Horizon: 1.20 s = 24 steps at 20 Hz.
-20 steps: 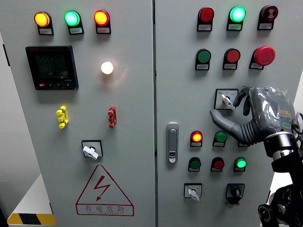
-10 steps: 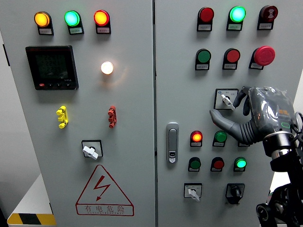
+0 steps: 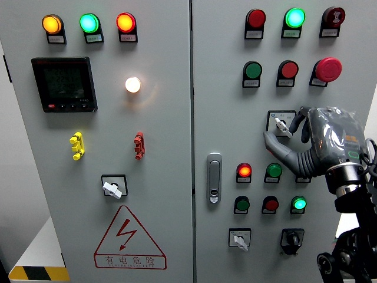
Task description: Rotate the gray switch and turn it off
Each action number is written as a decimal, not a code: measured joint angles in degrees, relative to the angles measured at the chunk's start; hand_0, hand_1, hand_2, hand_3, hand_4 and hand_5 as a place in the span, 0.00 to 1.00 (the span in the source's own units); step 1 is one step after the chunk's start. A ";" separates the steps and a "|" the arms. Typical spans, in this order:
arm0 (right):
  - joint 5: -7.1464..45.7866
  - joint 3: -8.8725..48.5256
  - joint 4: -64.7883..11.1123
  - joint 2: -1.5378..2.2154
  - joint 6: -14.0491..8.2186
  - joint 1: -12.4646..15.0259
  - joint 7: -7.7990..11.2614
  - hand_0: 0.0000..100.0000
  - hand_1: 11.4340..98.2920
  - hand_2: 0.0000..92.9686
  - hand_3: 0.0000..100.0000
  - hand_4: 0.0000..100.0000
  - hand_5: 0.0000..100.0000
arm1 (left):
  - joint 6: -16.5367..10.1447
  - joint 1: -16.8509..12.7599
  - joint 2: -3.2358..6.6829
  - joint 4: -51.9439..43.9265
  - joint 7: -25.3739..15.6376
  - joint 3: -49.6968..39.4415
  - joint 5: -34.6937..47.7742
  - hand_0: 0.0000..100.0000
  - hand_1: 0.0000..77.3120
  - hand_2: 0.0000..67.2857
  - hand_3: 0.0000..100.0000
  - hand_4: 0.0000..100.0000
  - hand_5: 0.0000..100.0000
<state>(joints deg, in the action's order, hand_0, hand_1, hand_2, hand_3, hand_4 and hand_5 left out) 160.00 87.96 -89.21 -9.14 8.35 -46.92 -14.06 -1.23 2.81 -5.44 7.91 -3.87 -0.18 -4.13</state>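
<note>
One hand [image 3: 321,141] shows. Left of it are three lit lamps in a row [image 3: 88,23], one white lamp [image 3: 133,85], one meter [image 3: 64,84] and one door handle [image 3: 214,177]. Above it sit six round buttons [image 3: 289,69]; below it, six more [image 3: 271,204]. Four rotary switches [image 3: 112,187] appear in all.

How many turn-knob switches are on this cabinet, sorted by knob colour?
Gray-knob switches: 3
Black-knob switch: 1
Total: 4
</note>
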 measured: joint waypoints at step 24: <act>0.58 -1.03 0.00 -0.09 0.01 -0.10 -1.91 0.60 0.21 0.74 0.86 1.00 0.94 | 0.00 0.00 0.02 0.00 0.01 0.00 0.00 0.00 0.00 0.20 0.18 0.10 0.12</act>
<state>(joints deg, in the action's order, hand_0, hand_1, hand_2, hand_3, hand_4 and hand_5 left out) 160.58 86.92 -89.21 -9.23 8.36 -47.02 -15.97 -1.23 2.81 -5.43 7.91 -3.85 -0.18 -4.13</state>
